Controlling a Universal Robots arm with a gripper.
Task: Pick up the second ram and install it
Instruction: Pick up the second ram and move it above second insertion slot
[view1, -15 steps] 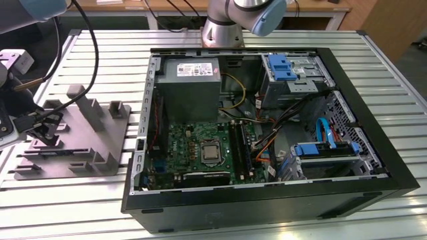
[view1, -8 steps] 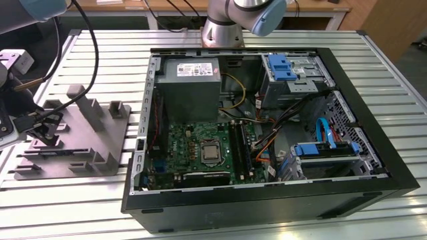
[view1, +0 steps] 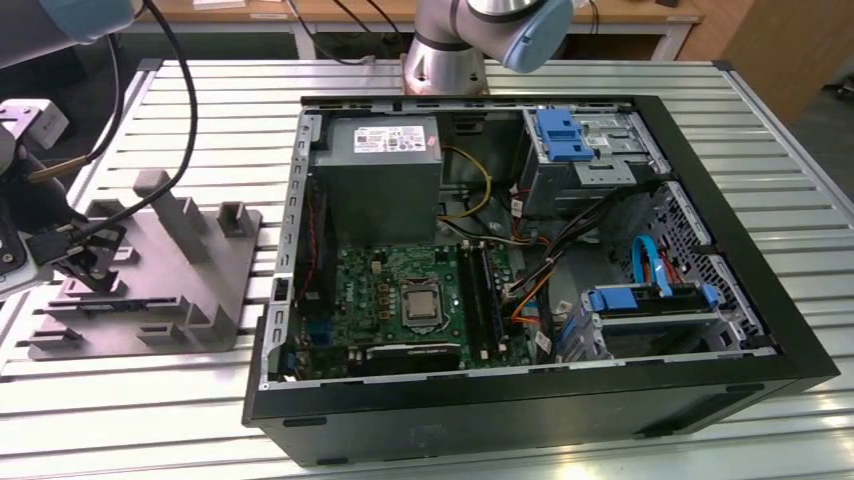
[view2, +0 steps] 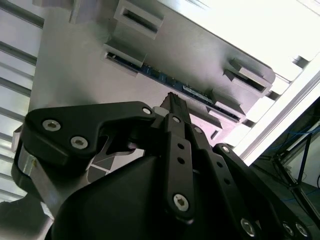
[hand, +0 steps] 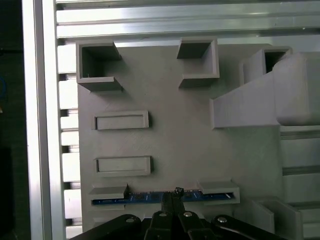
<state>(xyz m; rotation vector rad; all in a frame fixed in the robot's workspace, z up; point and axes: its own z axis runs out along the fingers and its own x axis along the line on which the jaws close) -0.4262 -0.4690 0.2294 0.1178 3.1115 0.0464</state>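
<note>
The gripper (view1: 83, 262) is down at the grey stepped fixture (view1: 200, 262), which sits on the slatted metal table (view1: 134, 410) at the exterior view's left, just beside the open computer case (view1: 534, 99). In both wrist views the second ram (hand: 135, 198) (view2: 161, 75) lies on edge in the fixture (hand: 165, 140) (view2: 75, 75), a thin dark-blue strip with its ends tucked into two low grey brackets. And look at the black fingertips (hand: 177, 191) (view2: 174, 100): they are pulled in tight together right at the stick's middle and pinched on its edge, while the stick sits in its slot. The other slots and pockets of the fixture show grey. Over in the case, the green motherboard (view1: 387, 290) lies flat on the bottom, well apart from the gripper.
</note>
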